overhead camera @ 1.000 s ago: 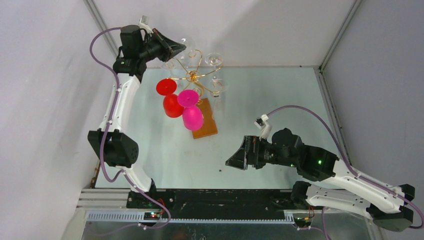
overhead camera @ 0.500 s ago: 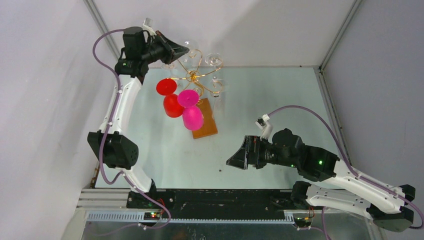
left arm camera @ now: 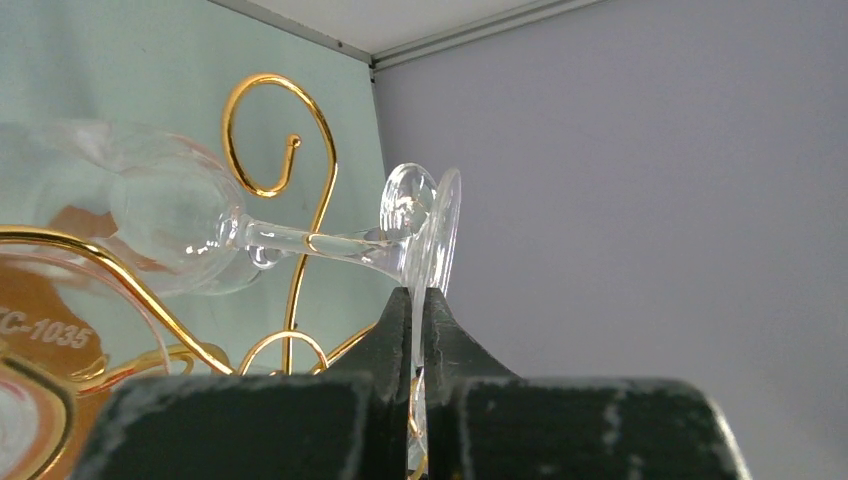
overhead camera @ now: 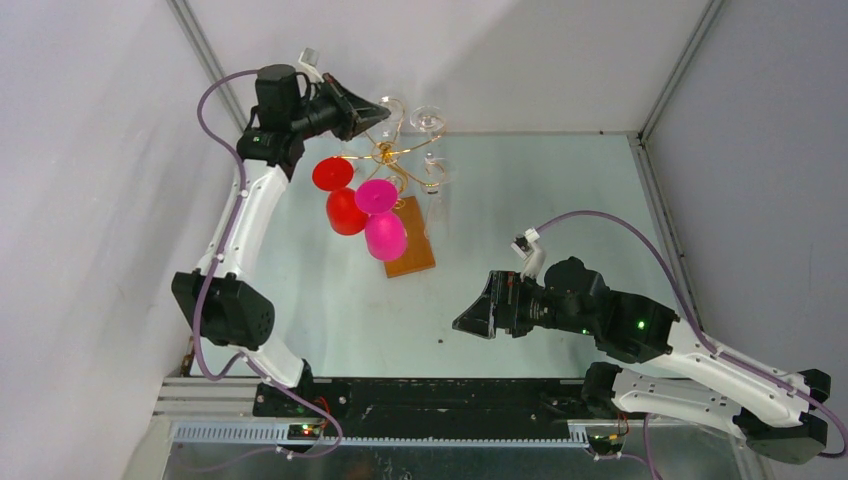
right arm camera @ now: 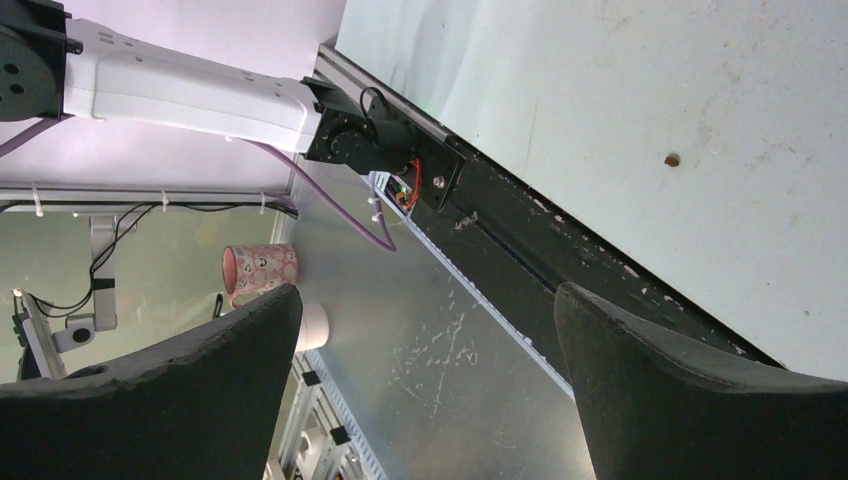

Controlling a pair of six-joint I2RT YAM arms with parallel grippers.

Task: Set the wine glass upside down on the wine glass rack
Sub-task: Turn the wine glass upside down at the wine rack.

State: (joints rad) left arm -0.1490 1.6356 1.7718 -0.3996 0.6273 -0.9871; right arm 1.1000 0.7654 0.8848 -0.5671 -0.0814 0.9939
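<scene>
My left gripper (left arm camera: 418,296) is shut on the round foot of a clear wine glass (left arm camera: 175,215). The glass is upside down, its stem upright and its bowl pointing down by the gold scroll arms of the wine glass rack (left arm camera: 292,150). From above, the left gripper (overhead camera: 376,112) is at the rack's (overhead camera: 386,152) far left, level with the top curls. The rack's brown wooden base (overhead camera: 412,245) lies below. The right gripper (overhead camera: 470,318) hovers open and holds nothing over the near table, its fingers (right arm camera: 230,340) spread wide.
A red glass (overhead camera: 346,211), a pink glass (overhead camera: 385,236) and another clear glass (overhead camera: 429,119) hang upside down on the rack. The back wall stands right behind the rack. A pink mug (right arm camera: 262,268) sits off the table.
The left arm has carried the clear glass to the right, closer to the rack's curls. The right arm has stayed still.
</scene>
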